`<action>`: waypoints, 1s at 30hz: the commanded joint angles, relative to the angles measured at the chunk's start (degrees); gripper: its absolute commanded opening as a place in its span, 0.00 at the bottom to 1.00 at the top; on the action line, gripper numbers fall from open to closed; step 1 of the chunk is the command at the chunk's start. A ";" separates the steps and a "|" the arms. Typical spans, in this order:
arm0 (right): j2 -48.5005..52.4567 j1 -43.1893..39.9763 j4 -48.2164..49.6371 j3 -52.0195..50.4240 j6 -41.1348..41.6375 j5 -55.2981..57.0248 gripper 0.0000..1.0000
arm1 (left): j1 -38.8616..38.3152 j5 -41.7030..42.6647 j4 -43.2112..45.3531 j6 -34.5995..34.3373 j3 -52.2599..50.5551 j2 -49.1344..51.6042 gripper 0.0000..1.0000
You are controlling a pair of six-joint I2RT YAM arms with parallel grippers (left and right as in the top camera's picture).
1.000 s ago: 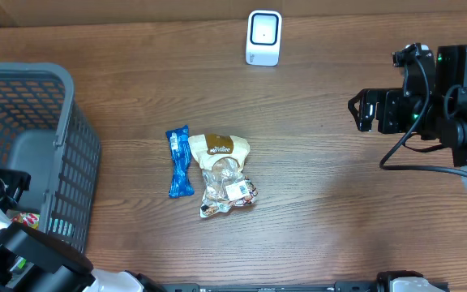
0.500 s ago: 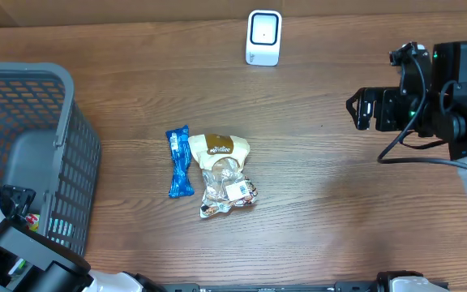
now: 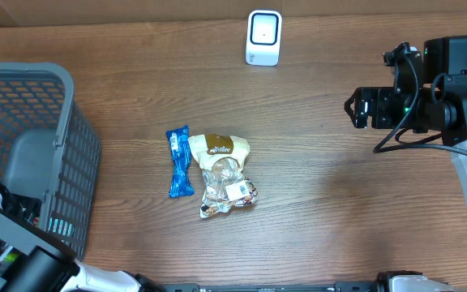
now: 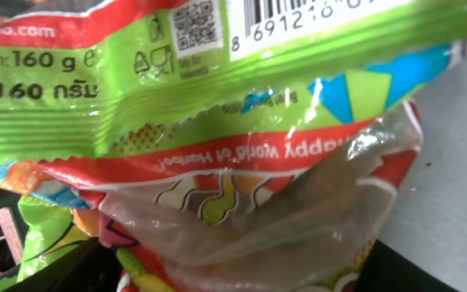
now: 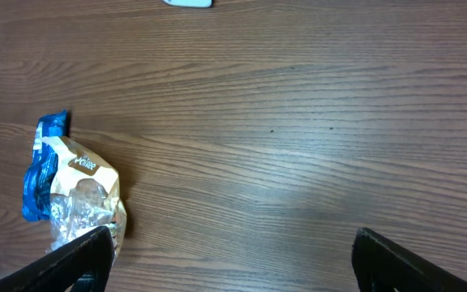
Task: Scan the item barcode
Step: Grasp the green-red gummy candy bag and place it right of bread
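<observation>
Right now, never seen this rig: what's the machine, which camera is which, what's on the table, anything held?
Two robot arms work at a wooden table. The wide picture comes from a fixed camera above; the other two ride on the wrists. On the table lie a blue wrapper, a clear snack bag beside it and a white scanner; a grey basket stands at the left. The right arm hovers at the side, its fingers wide apart, holding nothing. The left arm is by the basket; its camera is filled by a green-and-red bag, barcode showing. Whether it is gripped, I cannot tell.
</observation>
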 commanded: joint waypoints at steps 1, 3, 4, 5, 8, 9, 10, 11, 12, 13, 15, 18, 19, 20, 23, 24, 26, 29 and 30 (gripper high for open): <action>-0.35 0.22 0.31 0.17 -0.26 -0.48 0.95 | 0.00 2.12 -0.07 0.26 -0.55 6.16 0.64; -0.35 0.22 0.33 0.17 -0.26 -0.48 0.95 | -0.31 3.37 -0.52 0.24 -0.55 7.13 0.40; -0.35 0.22 0.35 0.17 -0.26 -0.48 0.95 | -0.85 3.39 -0.61 0.24 -0.48 7.13 0.16; -0.35 0.22 0.37 0.17 -0.26 -0.48 0.95 | -1.09 3.37 -0.61 0.24 -0.39 6.91 0.11; -0.35 0.22 0.50 0.17 -0.28 -0.48 0.95 | -2.54 6.19 -0.94 0.33 1.57 6.12 0.04; -0.35 0.22 0.57 0.17 -0.28 -0.48 0.95 | -2.97 7.58 -1.40 0.50 2.86 5.81 0.04; -0.35 0.22 0.74 0.17 -0.28 -0.48 0.95 | -3.56 9.09 -2.64 0.52 5.11 5.53 0.04; -0.35 0.22 0.79 0.17 -0.28 -0.48 0.95 | -3.96 9.75 -3.50 0.57 6.56 5.40 0.04; -0.35 0.22 0.79 0.17 -0.28 -0.48 0.95 | -4.50 10.40 -4.68 0.74 8.48 5.27 0.04; -0.37 0.22 0.76 0.17 -0.26 -0.48 0.95 | -5.14 10.91 -6.08 1.05 10.73 5.11 0.04; -0.37 0.22 0.76 0.17 -0.26 -0.48 0.95 | -7.19 10.95 -10.78 1.79 17.68 4.98 0.04; -0.35 0.22 0.76 0.17 -0.26 -0.48 0.95 | -10.36 10.93 -17.44 2.62 27.82 4.92 0.04; -0.37 0.22 0.79 0.17 -0.26 -0.48 0.95 | -11.72 10.97 -20.02 2.62 32.15 4.90 0.04; -0.35 0.22 0.79 0.17 -0.26 -0.48 0.95 | -12.81 11.06 -22.10 2.62 35.69 4.90 0.04; -0.37 0.22 0.63 0.17 -0.26 -0.48 0.95 | -17.86 12.17 -30.88 4.24 51.52 4.90 0.04; -0.35 0.22 0.57 0.17 -0.28 -0.48 0.95 | -19.19 12.66 -32.76 4.92 55.34 4.90 0.04; -0.37 0.22 0.55 0.17 -0.28 -0.48 0.95 | -22.51 13.49 -37.09 6.01 63.84 4.90 0.04; -0.37 0.22 0.55 0.17 -0.26 -0.48 0.95 | -29.55 15.85 -43.85 8.70 76.39 4.90 0.04; -0.37 0.22 0.50 0.17 -0.26 -0.48 0.95 | -33.81 17.00 -46.36 10.27 80.46 4.90 0.04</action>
